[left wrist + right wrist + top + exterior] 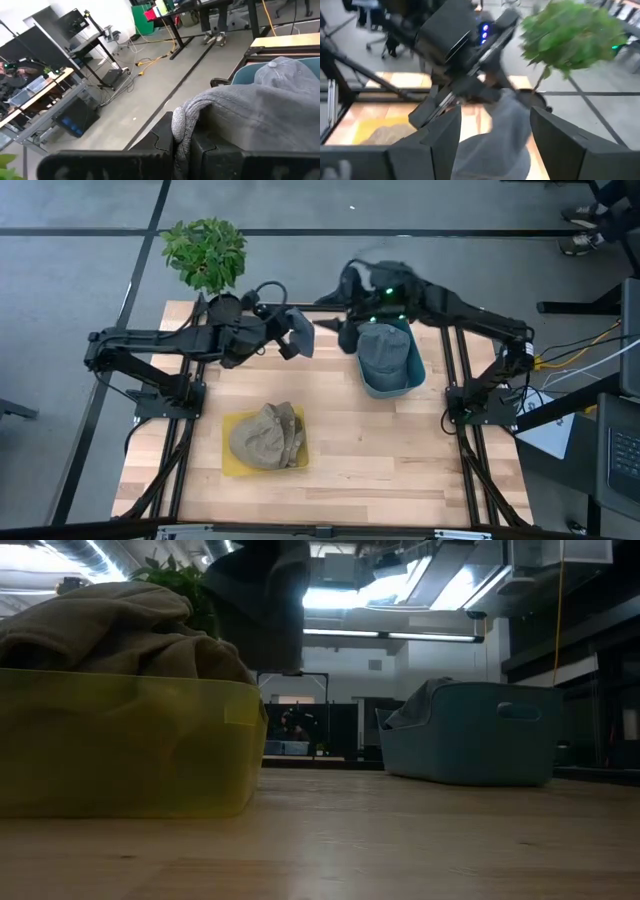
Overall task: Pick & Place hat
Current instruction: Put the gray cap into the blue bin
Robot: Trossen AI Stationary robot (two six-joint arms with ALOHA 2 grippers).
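No text, label, brand, number or sign is legible in any view.

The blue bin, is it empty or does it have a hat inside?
Not empty. From above, a grey hat fills the blue bin; in the low view it pokes over the rim.

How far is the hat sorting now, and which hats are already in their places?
Not done yet: a grey hat lies in the blue bin, and tan hats fill the yellow bin. In hand: the left gripper is shut on another grey hat, raised above the table; the right gripper is open beside it. Left: placing that hat.
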